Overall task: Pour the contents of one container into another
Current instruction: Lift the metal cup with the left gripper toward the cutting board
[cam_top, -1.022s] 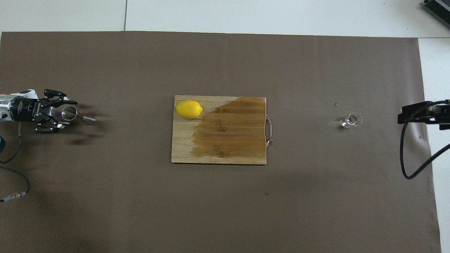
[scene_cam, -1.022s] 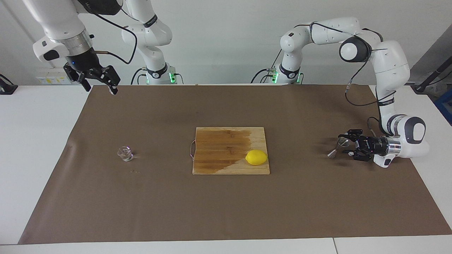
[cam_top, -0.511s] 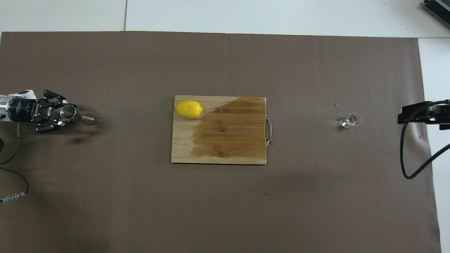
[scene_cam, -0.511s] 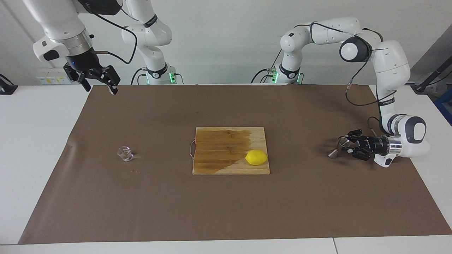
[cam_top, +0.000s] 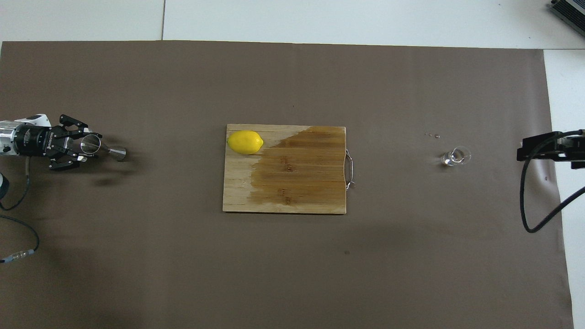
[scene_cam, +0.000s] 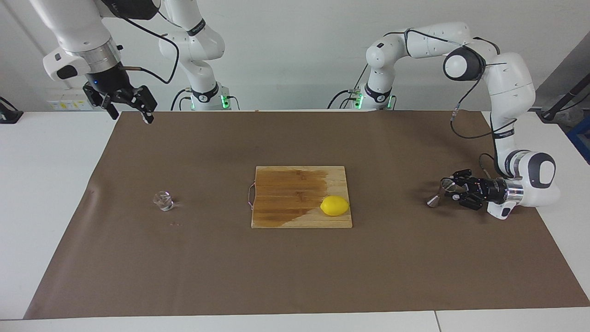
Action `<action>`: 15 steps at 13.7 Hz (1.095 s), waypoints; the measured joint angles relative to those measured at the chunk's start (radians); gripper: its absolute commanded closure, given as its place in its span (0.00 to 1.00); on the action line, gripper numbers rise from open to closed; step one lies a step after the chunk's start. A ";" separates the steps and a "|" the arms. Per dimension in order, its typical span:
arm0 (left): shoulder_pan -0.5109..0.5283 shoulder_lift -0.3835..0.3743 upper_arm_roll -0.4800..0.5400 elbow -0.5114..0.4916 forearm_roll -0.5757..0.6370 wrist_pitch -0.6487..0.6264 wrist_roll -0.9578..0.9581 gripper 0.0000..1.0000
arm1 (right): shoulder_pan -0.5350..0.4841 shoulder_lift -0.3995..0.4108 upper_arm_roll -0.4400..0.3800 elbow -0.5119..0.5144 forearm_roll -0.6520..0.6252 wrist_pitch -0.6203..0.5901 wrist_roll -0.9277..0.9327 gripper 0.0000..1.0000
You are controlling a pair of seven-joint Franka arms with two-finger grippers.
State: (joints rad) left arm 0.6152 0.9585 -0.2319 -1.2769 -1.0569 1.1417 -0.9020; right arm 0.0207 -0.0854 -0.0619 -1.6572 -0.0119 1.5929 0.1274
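Facing view has the left gripper (scene_cam: 454, 190) with jaws clamped on the jigger (scene_cam: 440, 192) low at its end of the surface, right gripper (scene_cam: 130, 102) agape and waiting, glass cup (scene_cam: 163, 201) well apart, so that rim-only pinch could let it swing or slip.

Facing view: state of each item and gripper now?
steel jigger: tilted, gripped at its upper cone.
left gripper: shut on the jigger, low over the mat.
glass cup: upright on the mat, untouched.
right gripper: open, raised, waiting.
lemon: resting on the board.
cutting board: flat, partly wet-darkened.
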 measured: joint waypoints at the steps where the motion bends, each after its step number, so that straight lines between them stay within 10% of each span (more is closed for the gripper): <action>1: -0.011 0.000 -0.006 0.000 -0.009 0.000 0.000 0.64 | 0.000 0.000 0.000 0.000 0.000 0.000 0.000 0.00; 15: -0.344 -0.272 0.068 -0.222 -0.220 0.061 -0.014 0.63 | 0.000 0.000 0.000 0.000 0.000 0.000 0.000 0.00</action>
State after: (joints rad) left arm 0.2707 0.6864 -0.1643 -1.4986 -1.2772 1.2030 -0.9163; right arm 0.0207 -0.0854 -0.0619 -1.6572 -0.0119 1.5929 0.1274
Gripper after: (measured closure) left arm 0.511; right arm 0.000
